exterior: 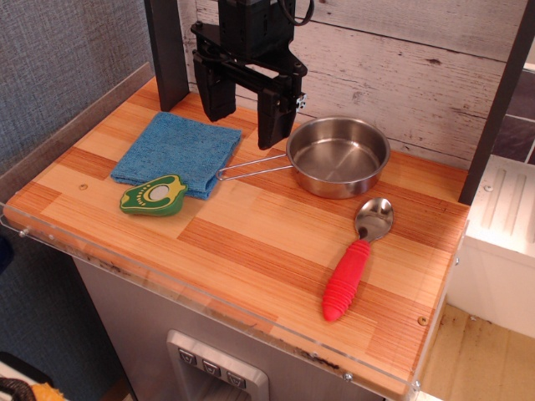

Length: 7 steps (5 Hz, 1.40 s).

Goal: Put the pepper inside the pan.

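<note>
The green pepper half [153,195] lies flat on the wooden table near the front left, its yellow-outlined face up, touching the front edge of a blue cloth. The shiny steel pan [338,155] stands at the back middle, empty, its wire handle [254,170] pointing left toward the cloth. My black gripper [244,107] hangs open and empty above the back of the table, over the pan's handle and just left of the pan. It is well behind and to the right of the pepper.
A folded blue cloth [178,150] lies at the back left. A metal spoon with a red ribbed handle [355,261] lies at the front right. A dark post [167,50] stands behind the cloth, another [499,100] at the right edge. A clear rim [209,305] lines the front.
</note>
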Motion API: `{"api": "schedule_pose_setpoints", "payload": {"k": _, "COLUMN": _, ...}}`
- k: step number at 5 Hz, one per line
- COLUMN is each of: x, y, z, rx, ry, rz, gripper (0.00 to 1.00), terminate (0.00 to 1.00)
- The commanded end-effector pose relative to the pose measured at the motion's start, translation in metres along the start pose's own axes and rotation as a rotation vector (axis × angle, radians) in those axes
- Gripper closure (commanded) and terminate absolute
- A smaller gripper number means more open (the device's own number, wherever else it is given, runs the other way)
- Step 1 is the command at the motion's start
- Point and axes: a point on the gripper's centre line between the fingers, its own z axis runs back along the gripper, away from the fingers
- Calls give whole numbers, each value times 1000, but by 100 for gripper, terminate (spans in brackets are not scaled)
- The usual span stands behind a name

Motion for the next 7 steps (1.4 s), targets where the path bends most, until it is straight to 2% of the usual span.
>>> {"api": "schedule_pose_setpoints", "payload": {"k": 1, "x": 0, "y": 0, "z": 0, "rx": 0, "ry": 0, "rz": 0, "gripper": 0, "terminate": 0}}
{"api": "schedule_pose_setpoints", "payload": {"k": 2, "x": -22, "y": 12, "z": -6, "rx": 38, "ry": -20, "rz": -36, "gripper": 0, "terminate": 0}}
{"api": "schedule_pose_setpoints", "payload": {"k": 3, "x": -48, "y": 33, "z": -16, "rx": 69, "ry": -7, "rz": -74, "gripper": 0, "terminate": 0}}
{"api": "schedule_pose_setpoints", "payload": {"k": 4, "x": -65, "y": 55, "z": -30, "rx": 111, "ry": 24, "rz": -54, "gripper": 0, "terminate": 0}}
{"api": "schedule_pose_setpoints", "payload": {"k": 5, "x": -68, "y": 70, "z": -48, "rx": 129, "ry": 17, "rz": -13, "gripper": 0, "terminate": 0}}
{"api": "schedule_pose_setpoints", "payload": {"k": 6, "x": -58, "y": 72, "z": -57, "rx": 131, "ry": -39, "rz": 19, "gripper": 0, "terminate": 0}}
{"api": "schedule_pose_setpoints", "payload": {"k": 7, "x": -45, "y": 61, "z": -66, "rx": 104, "ry": -50, "rz": 25, "gripper": 0, "terminate": 0}}
